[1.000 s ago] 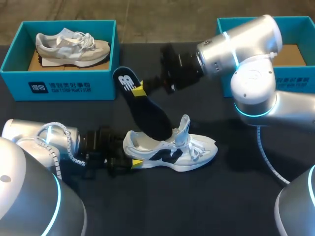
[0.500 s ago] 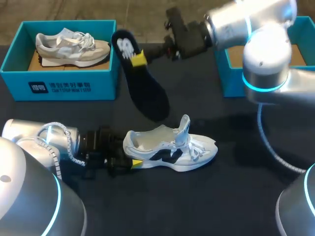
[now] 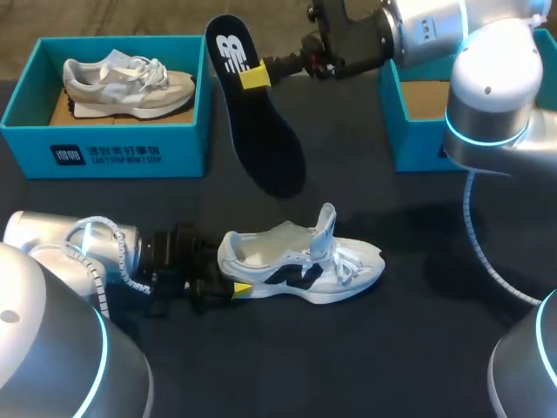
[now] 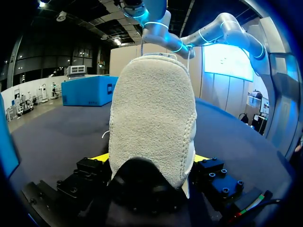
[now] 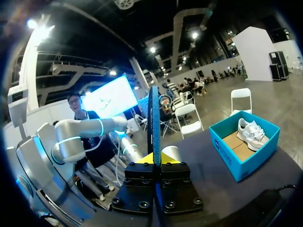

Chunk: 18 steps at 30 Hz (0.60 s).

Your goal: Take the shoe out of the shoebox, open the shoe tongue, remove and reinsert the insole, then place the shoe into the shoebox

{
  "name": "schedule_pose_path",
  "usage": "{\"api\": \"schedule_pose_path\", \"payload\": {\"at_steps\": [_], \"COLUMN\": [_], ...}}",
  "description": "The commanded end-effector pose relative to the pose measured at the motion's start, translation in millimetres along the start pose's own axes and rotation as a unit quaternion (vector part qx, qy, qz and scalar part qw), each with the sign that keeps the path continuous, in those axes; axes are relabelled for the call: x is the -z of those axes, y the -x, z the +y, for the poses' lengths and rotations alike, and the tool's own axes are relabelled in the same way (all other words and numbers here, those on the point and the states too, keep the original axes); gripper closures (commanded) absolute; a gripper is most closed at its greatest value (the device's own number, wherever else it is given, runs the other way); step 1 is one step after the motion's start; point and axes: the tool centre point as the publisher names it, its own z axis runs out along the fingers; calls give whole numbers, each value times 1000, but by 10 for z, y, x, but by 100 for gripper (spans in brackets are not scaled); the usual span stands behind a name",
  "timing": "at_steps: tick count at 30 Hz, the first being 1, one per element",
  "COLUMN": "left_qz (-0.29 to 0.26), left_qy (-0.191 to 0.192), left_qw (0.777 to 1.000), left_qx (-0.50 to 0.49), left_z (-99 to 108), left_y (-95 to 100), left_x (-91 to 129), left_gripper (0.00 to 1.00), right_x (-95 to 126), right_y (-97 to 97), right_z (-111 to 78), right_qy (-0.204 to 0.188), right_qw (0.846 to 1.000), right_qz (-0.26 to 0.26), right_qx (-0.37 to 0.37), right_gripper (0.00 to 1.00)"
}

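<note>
At the worktop's (image 3: 418, 348) far-left corner the teal left shoebox (image 3: 104, 150) holds a grey shoe (image 3: 126, 84) standing on its sole. The teal right shoebox (image 3: 416, 144) at the far-right corner is partly hidden by the right arm (image 3: 487, 78), and only a patch of its brown cardboard floor shows. Midway across the worktop, toward the near edge, the white shoe (image 3: 305, 261) stands on its sole with its tongue (image 3: 326, 222) pulled upright. The left arm (image 3: 78, 248) lies low from the near-left corner, and the left claw (image 3: 228, 287) is clamped on the shoe's heel, which fills the left wrist view between the yellow tips. The right arm reaches over its box toward the far edge. The right claw (image 3: 255, 76) pinches the dark insole (image 3: 261, 131), which hangs tilted in the air between the boxes, above and clear of the shoe.
</note>
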Motion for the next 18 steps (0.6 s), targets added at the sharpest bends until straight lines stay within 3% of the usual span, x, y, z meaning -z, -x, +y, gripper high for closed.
{"api": "schedule_pose_path", "payload": {"at_steps": [1,5,11,18], "left_qz": [0,0,0,0], "left_qy": [2,2,2,2], "left_qw": [1000,1000,1000,1000], "left_qx": [0,0,0,0], "left_z": [37,37,37,37], "left_y": [32,32,32,32], "left_x": [-16,-16,-16,-16], "left_gripper": [100,100,100,100], "right_x": [-14,-14,102,298], "right_y": [4,4,-107,-343], "right_z": [4,4,57,71], "right_qy": [-1,-1,-38,22], "right_qw": [1000,1000,995,987], "right_qz": [-1,-1,-28,-39], "right_qx": [0,0,-93,-153], "right_gripper": [100,100,100,100]}}
